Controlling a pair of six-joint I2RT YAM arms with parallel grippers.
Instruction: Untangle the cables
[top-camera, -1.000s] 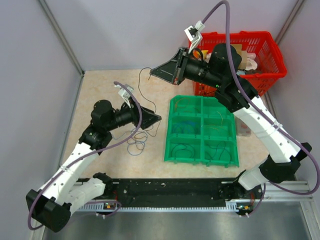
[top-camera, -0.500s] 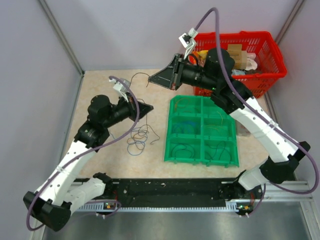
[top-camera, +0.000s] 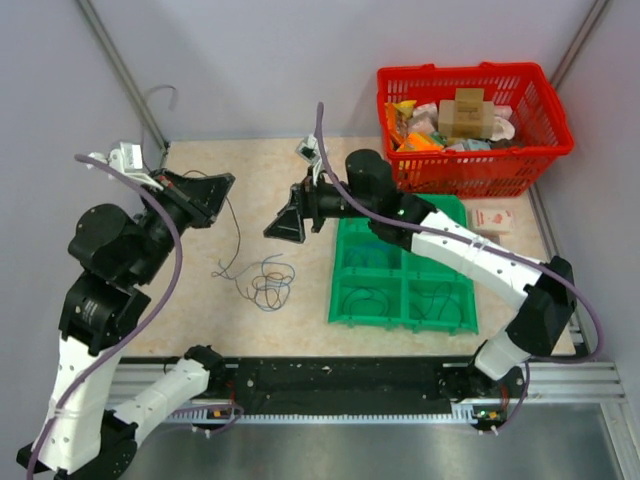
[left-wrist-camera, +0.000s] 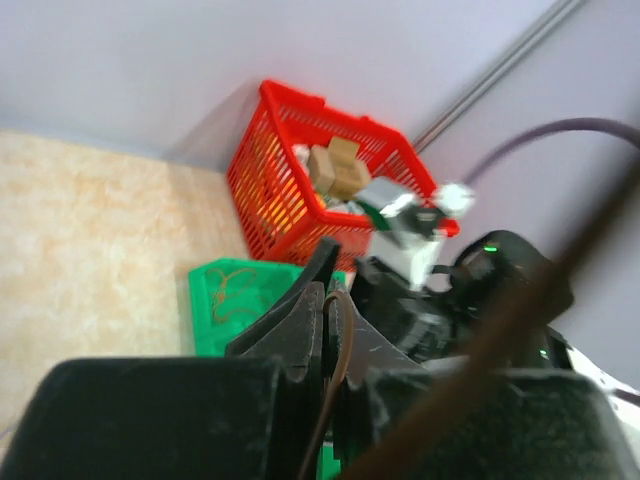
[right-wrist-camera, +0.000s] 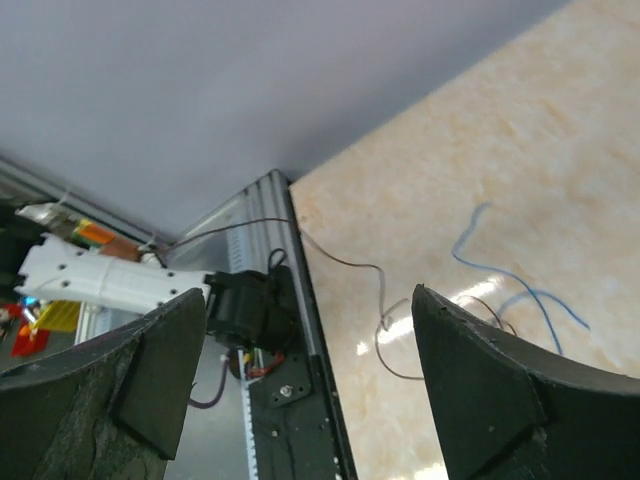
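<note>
The left gripper (top-camera: 220, 187) is raised over the far left part of the table (top-camera: 295, 330). In its wrist view we see its jaws pressed together on a thin brown wire (left-wrist-camera: 338, 340) that runs up between the fingers. From above, we see this wire drop from the gripper tip in a loose curve to the cables (top-camera: 265, 285), a small tangle of blue and dark loops lying flat on the table. The tangle sits near the left side of the green tray (top-camera: 400, 324), apart from it.

The right gripper (top-camera: 283, 228) hangs above the table between the left gripper and the tray's far left corner. It stands above and beyond the tangle. Its wrist view shows us the two fingers spread wide with nothing between them. Through that gap we see the table, a blue wire (right-wrist-camera: 456, 252) and curves of brown wire lying on it.

Several of the tray's compartments hold thin wires. Beyond the tray stands a red basket (top-camera: 470, 170) filled with packets and boxes. A small box (top-camera: 490, 217) lies just beside the tray's far right corner.
</note>
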